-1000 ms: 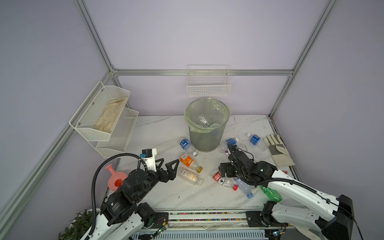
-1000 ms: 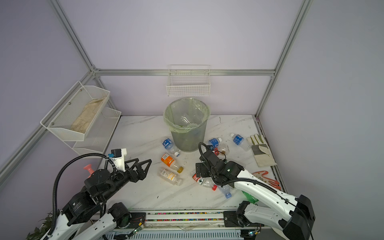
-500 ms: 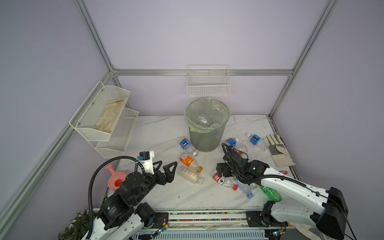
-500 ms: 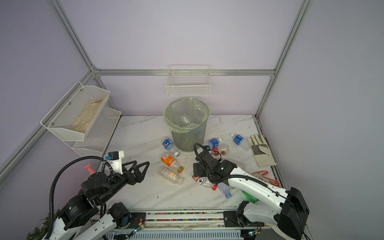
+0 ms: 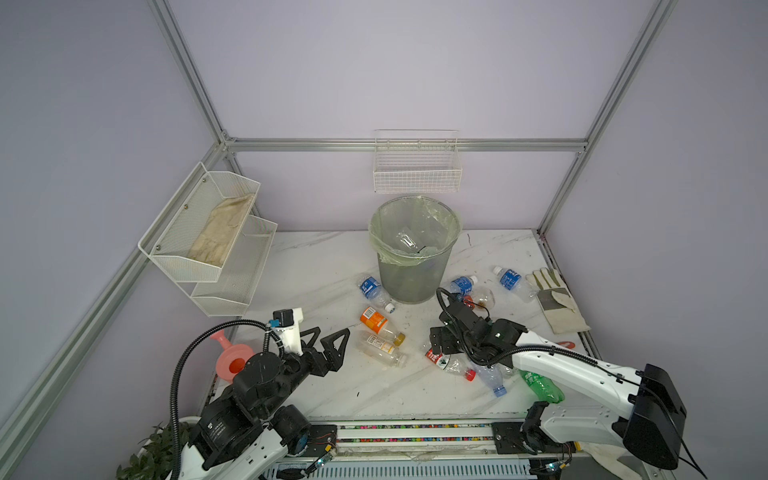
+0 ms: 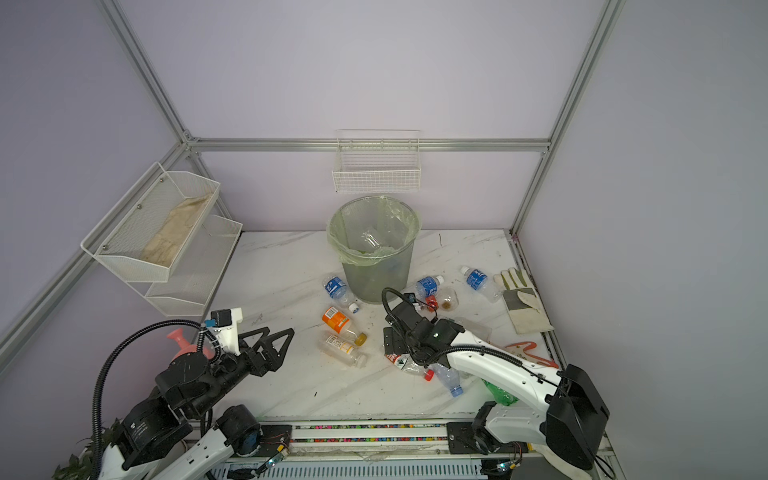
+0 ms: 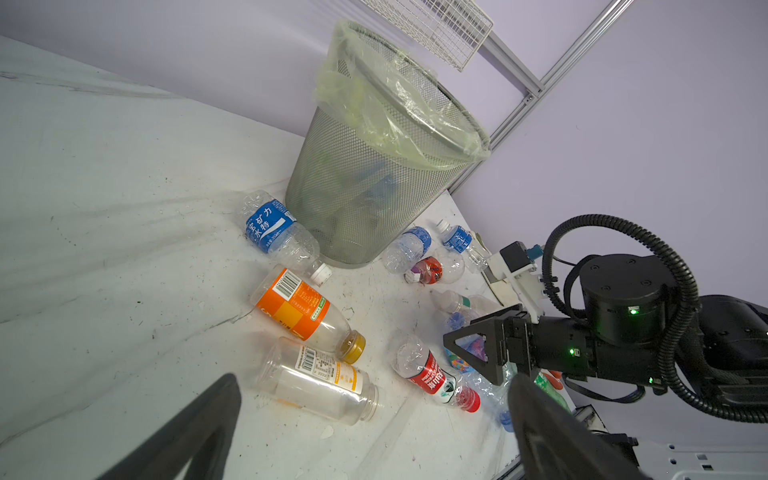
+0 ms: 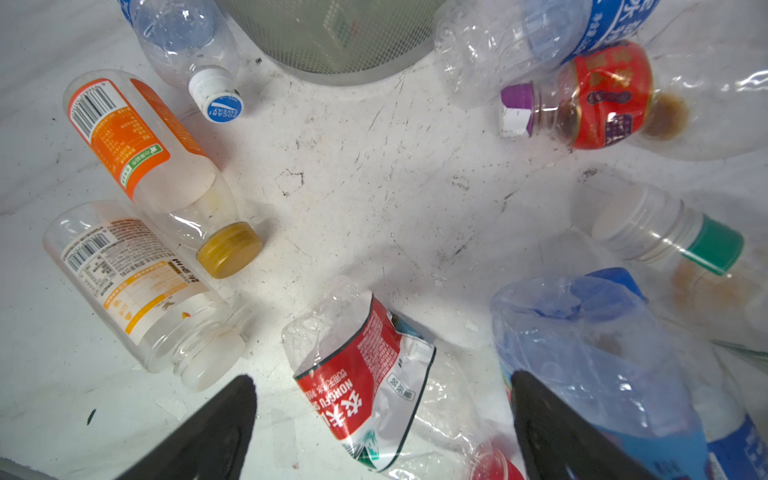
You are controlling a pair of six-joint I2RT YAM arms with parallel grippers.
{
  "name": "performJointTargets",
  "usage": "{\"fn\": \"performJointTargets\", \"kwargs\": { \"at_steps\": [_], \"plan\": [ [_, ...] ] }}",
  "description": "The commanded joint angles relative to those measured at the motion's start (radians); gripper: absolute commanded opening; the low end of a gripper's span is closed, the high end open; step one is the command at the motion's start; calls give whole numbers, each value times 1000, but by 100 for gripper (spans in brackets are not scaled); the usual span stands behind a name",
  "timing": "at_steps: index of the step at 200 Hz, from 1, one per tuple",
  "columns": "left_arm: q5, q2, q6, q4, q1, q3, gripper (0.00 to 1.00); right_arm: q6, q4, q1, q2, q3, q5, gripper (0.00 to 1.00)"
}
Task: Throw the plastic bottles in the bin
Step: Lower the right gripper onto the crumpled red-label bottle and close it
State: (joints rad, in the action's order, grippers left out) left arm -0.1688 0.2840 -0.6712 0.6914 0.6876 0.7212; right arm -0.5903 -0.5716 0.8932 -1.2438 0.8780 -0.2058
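Note:
The grey mesh bin with its pale green bag stands at the back middle, and clear plastic shows inside it. Around it lie plastic bottles: an orange-label one, a clear one with a white label, blue-label ones and a green-tinted one. My right gripper is open and straddles a crushed red-label bottle from above, without touching it. My left gripper hangs open and empty, left of the white-label bottle.
A white two-tier mesh rack holding a glove hangs on the left wall. A white wire basket hangs above the bin. A pink watering can sits behind my left arm. White gloves lie at the right edge.
My right gripper has slid left and down over the red-label bottle. My left arm has eased back towards the front left. Both grippers stayed open.

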Motion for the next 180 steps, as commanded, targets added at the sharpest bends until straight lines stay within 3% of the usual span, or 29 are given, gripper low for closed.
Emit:
{"fn": "performJointTargets", "kwargs": {
  "at_steps": [1,71,120,180],
  "plan": [
    [-10,-10,-17,0,3,-36,98,-11,1,7,10,-18,-29,97],
    [-16,-59,-32,26,3,-68,98,-8,32,24,-34,-45,-1,97],
    [-18,-70,-29,36,3,-78,98,-56,67,98,-94,-77,-3,97],
    [-21,-111,-27,65,3,-78,98,-90,76,138,-206,-66,-49,97]
  ]
}}
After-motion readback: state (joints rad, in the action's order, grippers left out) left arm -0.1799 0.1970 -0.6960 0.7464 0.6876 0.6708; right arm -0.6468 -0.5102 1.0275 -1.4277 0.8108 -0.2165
